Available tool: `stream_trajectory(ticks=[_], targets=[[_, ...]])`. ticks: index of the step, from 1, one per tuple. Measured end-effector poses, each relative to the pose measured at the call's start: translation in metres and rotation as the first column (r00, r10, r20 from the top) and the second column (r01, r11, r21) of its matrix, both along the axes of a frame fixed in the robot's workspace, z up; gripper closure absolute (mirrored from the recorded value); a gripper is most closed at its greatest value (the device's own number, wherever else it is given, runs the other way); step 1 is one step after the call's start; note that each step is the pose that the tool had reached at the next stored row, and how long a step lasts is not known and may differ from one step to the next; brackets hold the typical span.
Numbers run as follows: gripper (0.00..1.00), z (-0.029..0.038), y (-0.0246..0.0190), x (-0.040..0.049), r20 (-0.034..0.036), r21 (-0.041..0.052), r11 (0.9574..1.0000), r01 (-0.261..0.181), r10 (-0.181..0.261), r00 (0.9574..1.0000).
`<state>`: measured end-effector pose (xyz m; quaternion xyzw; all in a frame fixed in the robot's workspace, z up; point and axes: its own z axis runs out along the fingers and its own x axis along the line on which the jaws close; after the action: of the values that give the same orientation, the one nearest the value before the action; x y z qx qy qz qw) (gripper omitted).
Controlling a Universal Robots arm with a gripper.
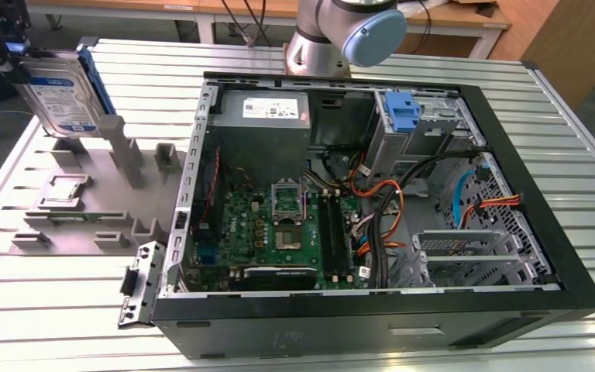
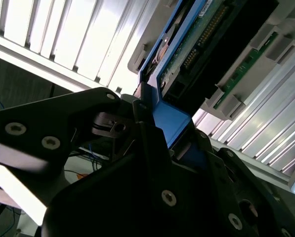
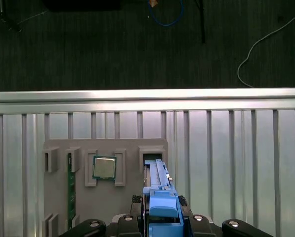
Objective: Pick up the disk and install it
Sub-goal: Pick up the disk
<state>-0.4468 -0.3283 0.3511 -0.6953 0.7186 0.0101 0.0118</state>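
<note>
Nearest: gripper (image 2: 169, 129), jaws pinching one end of the blue carrier that is framing the disk (image 2: 196, 47); the drive is hanging on edge below the grasp.

Disk, exterior view (image 1: 58, 97): hanging at ten o'clock from the computer case (image 1: 576, 298), label facing the camera, lower edge hovering just over the grey fixture tray (image 1: 91, 225). Whether it is riding wholly clear of its slot (image 3: 152, 157) cannot be told.

Fixture tray: lying on the slatted bench (image 1: 49, 310), carrying a processor chip (image 3: 104, 168) and a memory stick (image 3: 71, 190) near the slot.

Computer case: lying open on the bench, motherboard (image 1: 276, 225) facing up. Drive bay (image 1: 437, 116) is sitting toward the case's four o'clock corner, with a lone blue bracket (image 1: 401, 108) standing toward one o'clock.

Step in hand, by judgement: the pick-up is nearing completion, with the drive gripped and raised; the install is not yet starting, the disk being well apart from the bay.

Next move, by judgement: it is calling for enough height to clear the tray's uprights and the case wall, and for squaring the carrier to the bay before any pushing.
</note>
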Motion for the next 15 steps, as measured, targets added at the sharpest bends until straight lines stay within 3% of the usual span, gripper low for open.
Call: stream_trajectory(ticks=[15], targets=[[0.64,0.0037,0.0,0.0,0.0,0.0,1.0,0.0,0.0,1.0]])
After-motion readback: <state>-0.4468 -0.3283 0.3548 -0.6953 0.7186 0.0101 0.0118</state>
